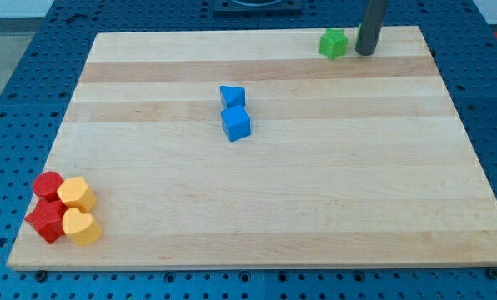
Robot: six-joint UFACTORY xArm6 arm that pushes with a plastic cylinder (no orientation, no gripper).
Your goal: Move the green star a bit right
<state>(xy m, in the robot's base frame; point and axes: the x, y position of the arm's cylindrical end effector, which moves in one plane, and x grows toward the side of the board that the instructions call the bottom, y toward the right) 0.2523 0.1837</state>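
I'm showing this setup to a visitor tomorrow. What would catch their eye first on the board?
Probably the tight cluster of red blocks and yellow blocks at the view's bottom left. Next, two blue blocks touching near the centre. At the view's top right, the green star sits near another green block, with my tip just to the star's right.

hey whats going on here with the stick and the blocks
A robot arm ending in a dark rod is working on a wooden board. My tip sits near the view's top right, just to the right of the green star, with a small gap between them. The job is to nudge that star a bit right, yet the tip is on its right side now. Two blue blocks sit touching mid-board, and red blocks and yellow blocks cluster at the bottom left.
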